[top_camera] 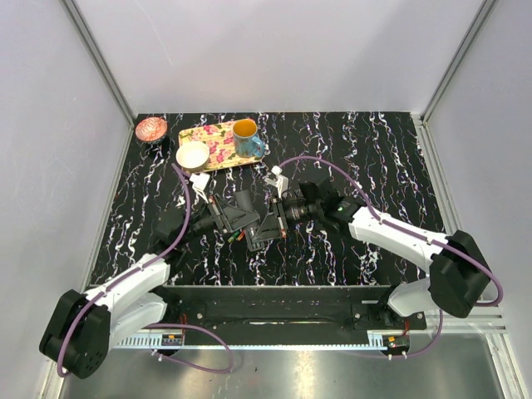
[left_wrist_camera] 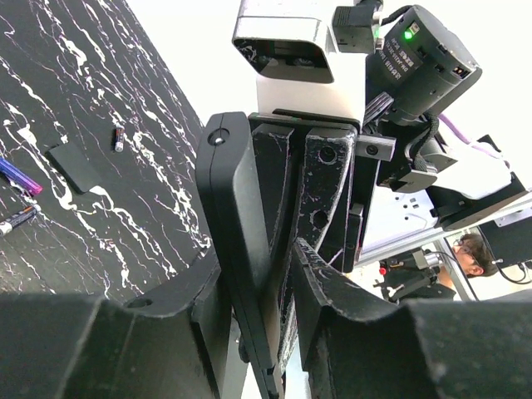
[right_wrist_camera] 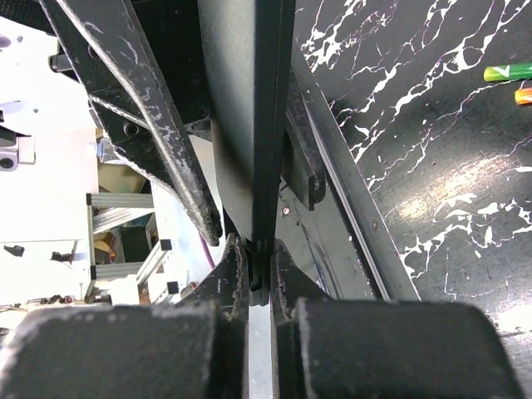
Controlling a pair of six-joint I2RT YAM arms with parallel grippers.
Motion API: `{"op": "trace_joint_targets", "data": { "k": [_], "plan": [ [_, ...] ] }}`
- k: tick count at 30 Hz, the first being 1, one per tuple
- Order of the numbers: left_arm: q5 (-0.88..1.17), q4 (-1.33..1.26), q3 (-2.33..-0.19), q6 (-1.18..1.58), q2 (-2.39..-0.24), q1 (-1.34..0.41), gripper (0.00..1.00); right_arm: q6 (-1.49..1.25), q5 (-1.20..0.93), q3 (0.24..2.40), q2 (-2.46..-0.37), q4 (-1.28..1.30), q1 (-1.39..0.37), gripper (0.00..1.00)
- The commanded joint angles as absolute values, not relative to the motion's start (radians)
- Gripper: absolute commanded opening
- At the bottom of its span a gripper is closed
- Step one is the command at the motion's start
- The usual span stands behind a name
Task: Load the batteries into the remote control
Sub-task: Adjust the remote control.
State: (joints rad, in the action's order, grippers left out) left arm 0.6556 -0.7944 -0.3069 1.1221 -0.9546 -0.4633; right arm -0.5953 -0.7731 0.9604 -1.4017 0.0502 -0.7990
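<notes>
The remote control (left_wrist_camera: 237,233), a flat black slab, hangs edge-on above the table between both grippers. My right gripper (right_wrist_camera: 258,249) is shut on the remote's (right_wrist_camera: 241,108) thin edge. My left gripper (left_wrist_camera: 262,258) reaches round the slab; one finger lies against it and a narrow gap shows at the other finger. In the top view the left gripper (top_camera: 241,218) and right gripper (top_camera: 268,224) meet at mid-table. Batteries lie loose on the marbled table: a blue-purple one (left_wrist_camera: 17,176), a small dark one (left_wrist_camera: 119,139), a green one and an orange one (right_wrist_camera: 507,73).
A small flat black plate (left_wrist_camera: 75,165) lies on the table near the batteries. At the back left stands a floral yellow tray (top_camera: 218,143) with a teal mug (top_camera: 246,137) and a white bowl (top_camera: 192,155). A pink dish (top_camera: 151,129) sits beside it.
</notes>
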Motion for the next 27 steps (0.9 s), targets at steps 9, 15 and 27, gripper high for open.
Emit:
{"op": "trace_joint_targets", "data": {
  "k": [9,15,27],
  "plan": [
    [0.715,-0.885,-0.319,1.111,-0.939,-0.456,0.0,-0.569,-0.811,1.019,-1.394,0.064,-0.785,0.0],
    [0.666,-0.836,-0.318,1.104,-0.911,-0.453,0.0,-0.499,-0.726,1.089,-1.372,0.205,-0.782,0.65],
    [0.384,-0.508,-0.314,1.006,-0.703,-0.393,0.0,-0.383,-0.126,1.037,-1.233,0.474,-0.744,0.71]
  ]
}}
